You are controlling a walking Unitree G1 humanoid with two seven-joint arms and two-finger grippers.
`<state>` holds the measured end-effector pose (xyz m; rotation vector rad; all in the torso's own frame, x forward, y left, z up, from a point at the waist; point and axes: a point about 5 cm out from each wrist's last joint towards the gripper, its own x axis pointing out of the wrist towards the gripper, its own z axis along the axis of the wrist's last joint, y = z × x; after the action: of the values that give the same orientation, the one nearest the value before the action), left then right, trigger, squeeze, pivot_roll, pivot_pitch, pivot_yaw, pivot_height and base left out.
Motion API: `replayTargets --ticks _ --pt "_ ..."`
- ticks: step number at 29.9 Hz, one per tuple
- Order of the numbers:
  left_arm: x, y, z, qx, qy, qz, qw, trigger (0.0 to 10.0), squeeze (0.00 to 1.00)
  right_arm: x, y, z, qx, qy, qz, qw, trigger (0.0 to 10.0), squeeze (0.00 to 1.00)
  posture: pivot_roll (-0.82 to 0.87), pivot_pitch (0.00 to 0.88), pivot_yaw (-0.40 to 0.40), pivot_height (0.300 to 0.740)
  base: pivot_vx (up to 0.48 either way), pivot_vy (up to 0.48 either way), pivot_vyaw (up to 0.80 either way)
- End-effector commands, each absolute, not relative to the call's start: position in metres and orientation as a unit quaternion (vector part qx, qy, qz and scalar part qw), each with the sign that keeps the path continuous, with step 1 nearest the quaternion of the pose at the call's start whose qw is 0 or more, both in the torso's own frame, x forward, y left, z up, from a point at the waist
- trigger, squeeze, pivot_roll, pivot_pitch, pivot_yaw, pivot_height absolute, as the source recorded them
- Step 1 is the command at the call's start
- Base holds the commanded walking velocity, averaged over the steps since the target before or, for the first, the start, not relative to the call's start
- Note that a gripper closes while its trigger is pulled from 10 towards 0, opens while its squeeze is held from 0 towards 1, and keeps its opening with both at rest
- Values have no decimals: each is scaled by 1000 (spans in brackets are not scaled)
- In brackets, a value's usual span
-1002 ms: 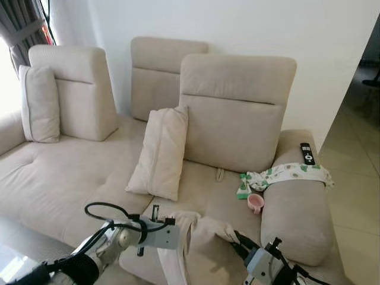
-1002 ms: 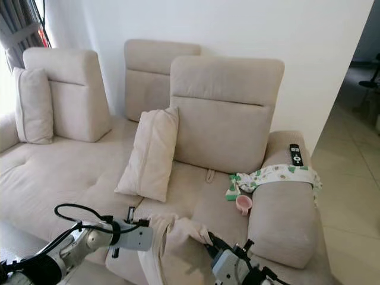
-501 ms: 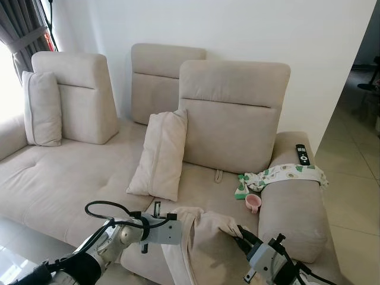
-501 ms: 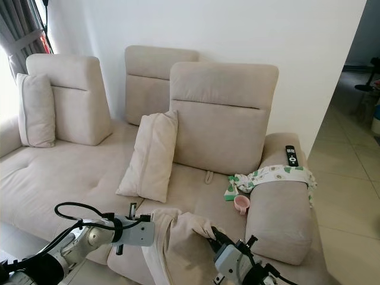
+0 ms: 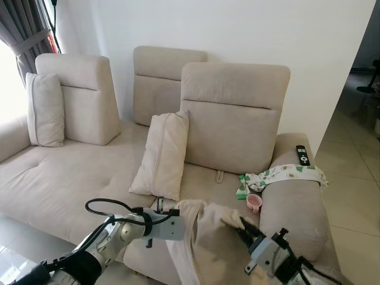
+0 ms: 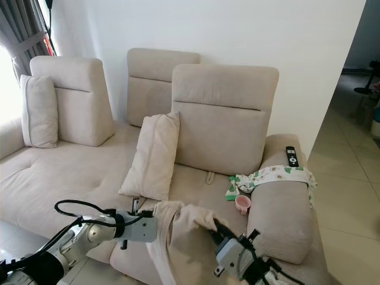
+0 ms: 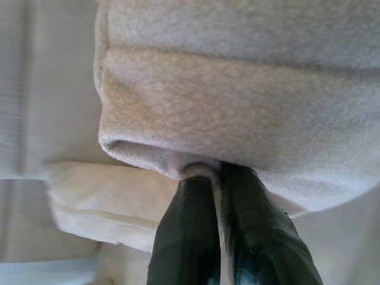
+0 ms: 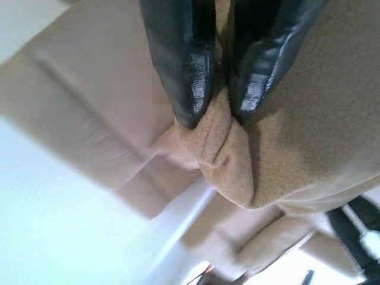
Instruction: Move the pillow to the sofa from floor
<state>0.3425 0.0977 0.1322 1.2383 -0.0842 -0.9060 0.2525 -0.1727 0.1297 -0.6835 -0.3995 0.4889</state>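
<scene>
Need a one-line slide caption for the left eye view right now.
Both grippers, left and right, pinch the beige pillow held up before the sofa.

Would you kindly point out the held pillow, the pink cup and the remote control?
held pillow (image 5: pixel 211 237), left eye view, middle of its beige fabric.
pink cup (image 5: pixel 255 202), left eye view, its rim.
remote control (image 5: pixel 302 155), left eye view, middle of its black body.

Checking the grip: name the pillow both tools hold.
The limp pillow at the sofa's front edge, pinched by left tool and right tool; the others lean against backrests.
</scene>
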Motion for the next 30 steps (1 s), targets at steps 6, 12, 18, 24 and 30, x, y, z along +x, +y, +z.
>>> replayTargets --ticks 6,12,18,24,30 --pt "347 79 169 538 -136 -382 739 10000 0 256 -159 160 -328 -268 234 875 10000 0 -15 0 39 740 0 0 0" --pt "351 82 179 534 -152 -358 751 10000 0 258 -159 164 -330 -274 230 874 10000 0 -10 0 36 740 0 0 0" --pt "352 81 184 531 -163 -348 755 10000 0 259 -159 163 -332 -271 230 874 10000 0 -11 0 34 740 0 0 0" --pt "351 77 184 528 -168 -350 755 10000 0 260 -160 163 -333 -268 229 875 10000 0 -13 0 35 740 292 0 0" --pt "349 75 181 527 -169 -357 753 10000 0 258 -160 162 -331 -265 230 876 10000 0 -16 0 37 740 333 0 0"
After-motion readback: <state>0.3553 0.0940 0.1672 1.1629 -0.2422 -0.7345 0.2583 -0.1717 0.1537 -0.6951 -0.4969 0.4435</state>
